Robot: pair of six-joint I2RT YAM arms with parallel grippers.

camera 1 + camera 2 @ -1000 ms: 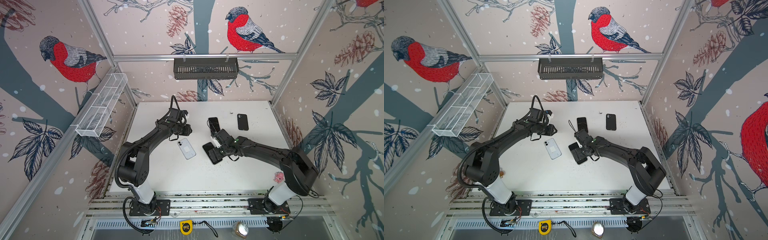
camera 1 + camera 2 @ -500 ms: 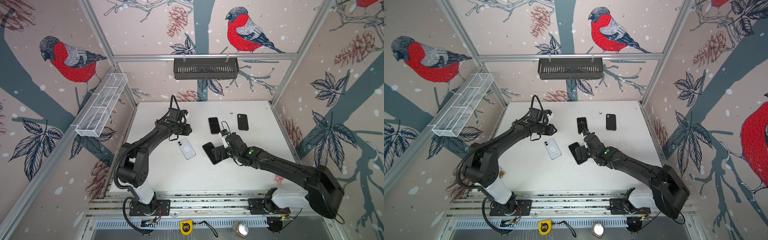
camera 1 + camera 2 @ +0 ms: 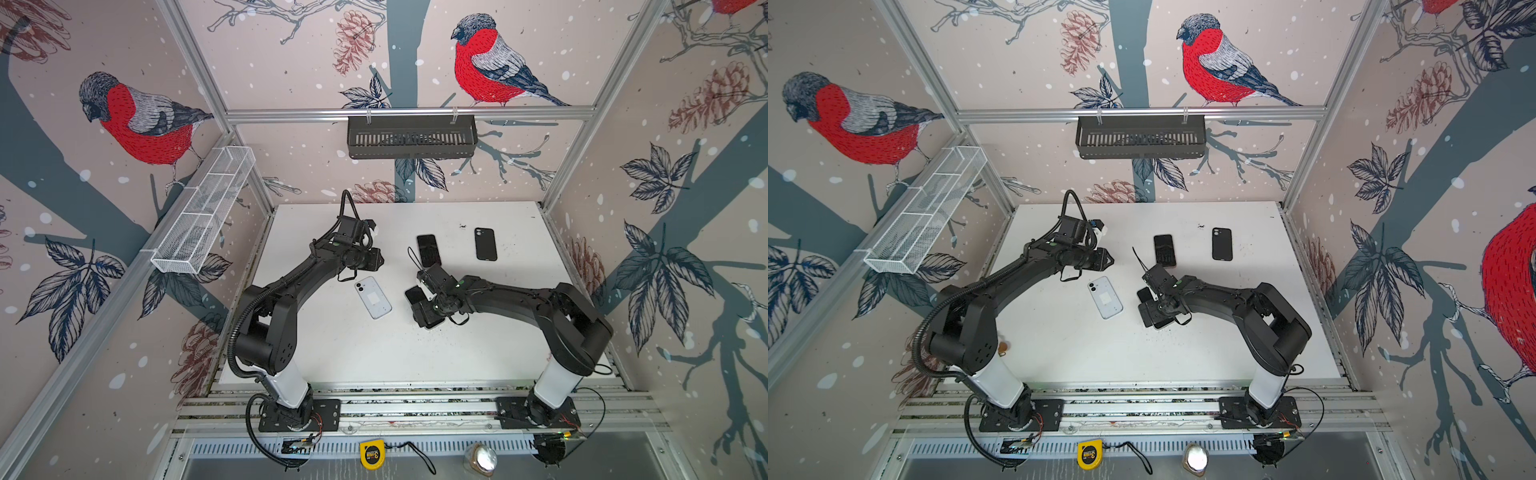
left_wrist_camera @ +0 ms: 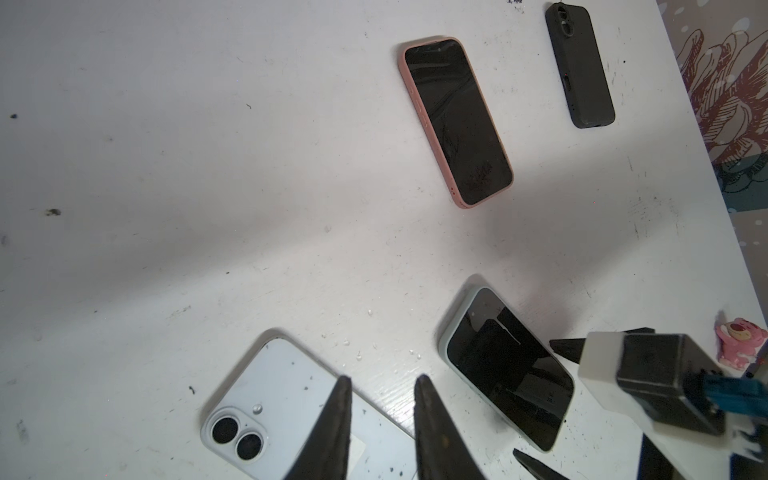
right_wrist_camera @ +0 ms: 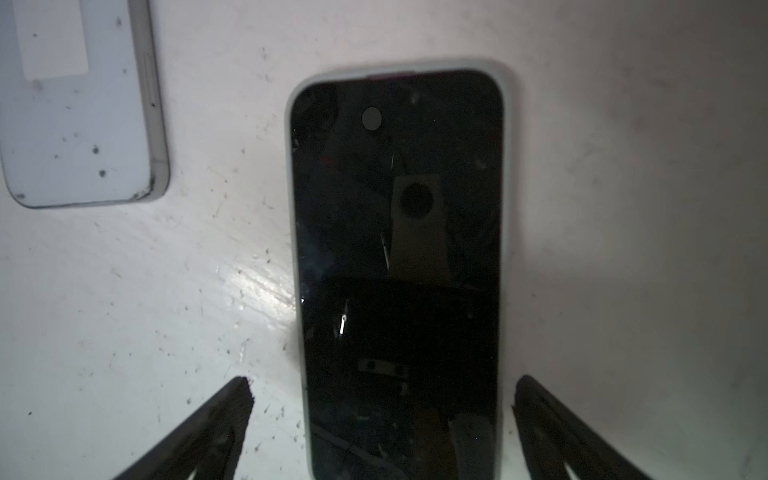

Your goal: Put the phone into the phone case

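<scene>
Plainly, the dark-screened phone [image 5: 397, 249] lies face up near the middle of the white table [image 5: 623, 208]. Its long axis runs straight out from the right hand [image 5: 384, 384], whose fingers stand wide apart either side of its near end, gripping nothing. A pale rim frames the glossy, scuffed screen (its own edge or a case, hard to say). The left hand [image 4: 382, 382], narrowly parted and empty, is farther off by the pale blue phone [image 4: 291, 395], and the black case [image 3: 485, 244] lies well apart.
</scene>
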